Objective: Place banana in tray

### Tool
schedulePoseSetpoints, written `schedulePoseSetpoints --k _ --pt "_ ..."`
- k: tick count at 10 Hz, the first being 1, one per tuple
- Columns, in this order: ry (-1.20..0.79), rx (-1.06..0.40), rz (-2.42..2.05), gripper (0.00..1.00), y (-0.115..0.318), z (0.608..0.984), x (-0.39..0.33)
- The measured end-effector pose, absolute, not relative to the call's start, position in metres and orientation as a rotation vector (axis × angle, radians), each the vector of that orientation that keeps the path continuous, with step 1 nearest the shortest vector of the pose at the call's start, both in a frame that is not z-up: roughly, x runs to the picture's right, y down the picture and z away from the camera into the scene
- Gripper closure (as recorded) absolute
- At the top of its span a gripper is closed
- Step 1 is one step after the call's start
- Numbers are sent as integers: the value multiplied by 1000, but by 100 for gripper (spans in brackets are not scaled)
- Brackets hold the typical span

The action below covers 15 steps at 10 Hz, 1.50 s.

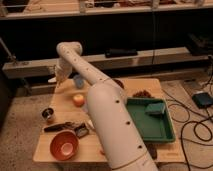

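Observation:
My gripper [58,76] hangs at the far left corner of the wooden table [105,150], below the arm's bent elbow. It is shut on the banana [52,79], whose pale end sticks out to the left just above the tabletop. The dark green tray [142,127] lies on the right side of the table, well away from the gripper. The big white arm crosses the table's middle and hides the tray's left edge.
A green block [156,108] sits in the tray's far corner. A blue cup [78,81] and an orange fruit [78,100] stand near the gripper. An orange bowl [64,145], a metal cup [48,115] and a dark utensil [60,126] are front left. Cables lie on the floor at right.

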<state>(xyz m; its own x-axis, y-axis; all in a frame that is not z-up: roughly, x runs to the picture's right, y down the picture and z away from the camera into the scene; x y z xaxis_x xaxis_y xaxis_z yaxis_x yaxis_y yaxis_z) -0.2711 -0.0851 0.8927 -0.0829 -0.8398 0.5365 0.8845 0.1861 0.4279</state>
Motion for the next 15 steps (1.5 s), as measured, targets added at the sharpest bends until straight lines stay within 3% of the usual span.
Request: schedulePoseSetpoints --k 2,5,11,15 --pt "-823 -45 -1426 100 -115 856 -228" --pt "-802 -75 -1396 100 -127 831 -152" --pt "-760 -141 -1335 100 -90 796 -2" --pt "-746 -174 -1389 100 -37 750 105"
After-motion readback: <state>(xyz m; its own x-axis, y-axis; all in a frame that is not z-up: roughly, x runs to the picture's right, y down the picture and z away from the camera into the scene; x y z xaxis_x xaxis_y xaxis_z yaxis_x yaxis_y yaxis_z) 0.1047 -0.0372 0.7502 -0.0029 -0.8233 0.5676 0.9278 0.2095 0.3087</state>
